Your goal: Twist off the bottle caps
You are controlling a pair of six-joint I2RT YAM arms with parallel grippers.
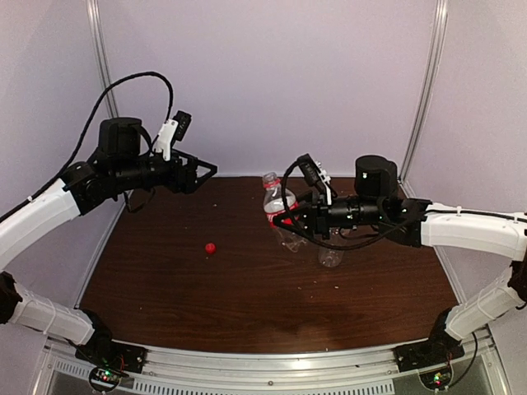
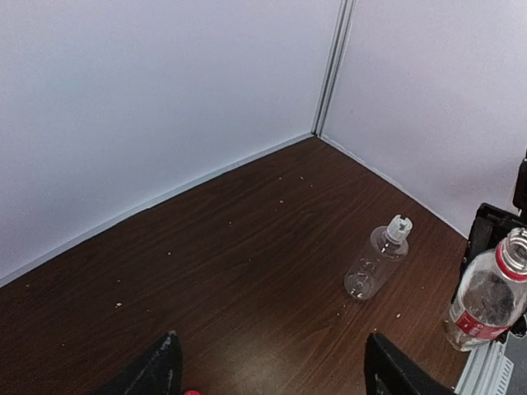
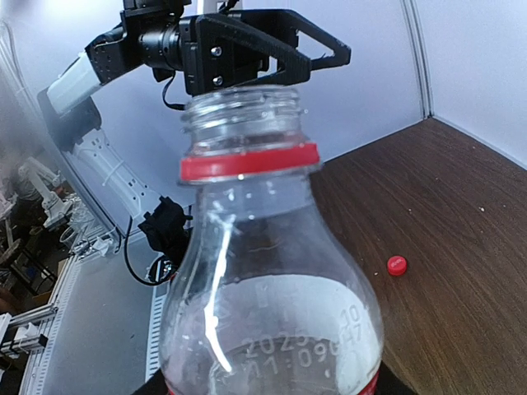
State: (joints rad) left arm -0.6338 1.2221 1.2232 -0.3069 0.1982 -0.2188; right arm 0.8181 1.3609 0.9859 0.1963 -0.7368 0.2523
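My right gripper (image 1: 284, 220) is shut on the small bottle with a red label (image 1: 276, 197) and holds it upright above the table. In the right wrist view this bottle (image 3: 263, 280) fills the frame; its neck is open, with only a red ring left. The red cap (image 1: 211, 248) lies loose on the table, also in the right wrist view (image 3: 397, 265). The clear unlabelled bottle (image 2: 375, 265) stands upright with its white cap (image 2: 398, 227) on; in the top view it (image 1: 331, 257) stands under my right arm. My left gripper (image 1: 210, 171) is open, empty and raised at the back left.
White walls enclose the brown table (image 1: 247, 296) at the back and sides, with a metal corner post (image 2: 329, 66). A metal rail (image 1: 272, 362) runs along the near edge between the arm bases. My left gripper (image 3: 272, 49) shows beyond the bottle's neck.
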